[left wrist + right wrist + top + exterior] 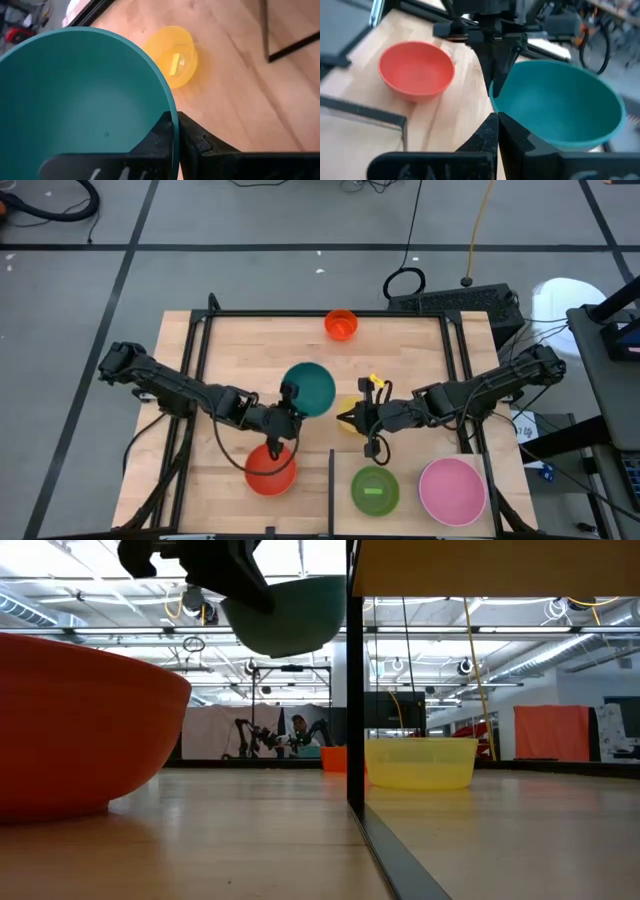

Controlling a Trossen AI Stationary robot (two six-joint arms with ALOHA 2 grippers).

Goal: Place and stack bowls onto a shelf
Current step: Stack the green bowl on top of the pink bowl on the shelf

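Note:
My left gripper [290,402] is shut on the teal bowl [310,385], which hangs in the air above the middle of the table [290,625]. My right gripper [345,418] is shut and raised beside the teal bowl's right rim [497,120]; whether it touches the bowl does not show. Below it the yellow bowl [172,55] stands on its base on the tabletop. The red bowl [270,470] rests on the table left of the dark divider [331,480]. The shelf board [500,565] shows right of the divider in the low view. My left gripper holds the teal bowl by its rim [170,107] on the side toward the table's left, one finger inside the bowl and one outside. The fingers come down at a slant from the table's left. The bowl is lifted clear of the table, mouth up.
The green bowl [375,490] and the pink bowl [452,490] stand right of the divider near the table's near edge. The orange bowl [341,324] sits at the far edge. A dark frame [200,350] runs along the table's sides. Bare wood lies far left.

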